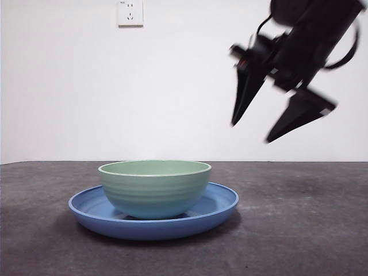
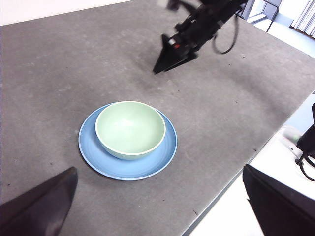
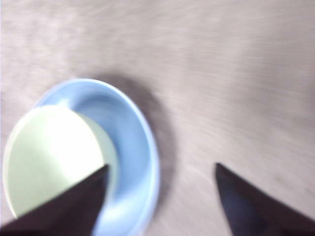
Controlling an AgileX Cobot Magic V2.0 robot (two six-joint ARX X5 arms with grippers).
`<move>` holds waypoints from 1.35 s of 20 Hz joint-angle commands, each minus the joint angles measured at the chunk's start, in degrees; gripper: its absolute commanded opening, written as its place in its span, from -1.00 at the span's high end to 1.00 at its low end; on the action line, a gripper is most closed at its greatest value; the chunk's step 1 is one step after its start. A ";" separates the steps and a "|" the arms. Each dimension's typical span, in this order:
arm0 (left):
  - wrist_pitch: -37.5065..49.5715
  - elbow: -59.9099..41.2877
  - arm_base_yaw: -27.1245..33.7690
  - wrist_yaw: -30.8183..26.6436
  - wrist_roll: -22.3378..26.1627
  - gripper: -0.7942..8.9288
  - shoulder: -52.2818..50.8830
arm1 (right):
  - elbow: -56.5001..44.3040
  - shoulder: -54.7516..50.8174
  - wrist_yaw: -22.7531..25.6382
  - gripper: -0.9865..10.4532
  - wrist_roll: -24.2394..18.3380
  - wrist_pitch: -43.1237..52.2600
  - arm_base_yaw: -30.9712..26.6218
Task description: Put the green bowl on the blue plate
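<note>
The pale green bowl [image 1: 154, 187] sits upright inside the blue plate [image 1: 223, 202] on the grey table, a little toward one side of it. My right gripper [image 1: 251, 132] hangs in the air above and to the right of the plate, jaws open with nothing between them. The right wrist view is blurred and shows the bowl [image 3: 49, 157] and plate [image 3: 135, 142] beside one jaw of that gripper [image 3: 161, 166]. The left wrist view looks down from high on the bowl [image 2: 130, 129], the plate [image 2: 165, 157] and the right gripper [image 2: 163, 65]. My left gripper [image 2: 159, 169] is open and empty.
Grey tabletop [image 2: 59, 73] surrounds the plate on all sides. The table's edge [image 2: 231, 189] runs near the left arm, with a white surface and cables beyond it. A white wall with a socket [image 1: 130, 12] stands behind the table.
</note>
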 commanded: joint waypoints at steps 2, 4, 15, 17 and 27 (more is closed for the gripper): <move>0.68 0.42 -0.33 -0.20 0.68 -0.39 0.20 | 1.05 -7.89 0.87 0.03 -6.16 -6.97 0.52; 0.70 0.42 -0.33 -0.20 0.68 -0.39 0.22 | 1.05 -13.66 0.92 0.02 -7.74 -10.47 0.55; 0.74 0.42 -0.33 -0.20 0.68 -0.39 0.22 | 0.35 -38.21 1.92 -0.21 -13.42 -26.14 1.84; 0.72 0.42 -0.33 -0.17 0.68 -0.39 0.22 | 0.35 -41.20 1.38 -0.21 -13.38 -27.93 2.32; 0.70 0.42 -0.31 -0.20 0.68 -0.38 0.22 | -2.27 -49.81 -1.20 -0.21 -13.07 -29.09 2.95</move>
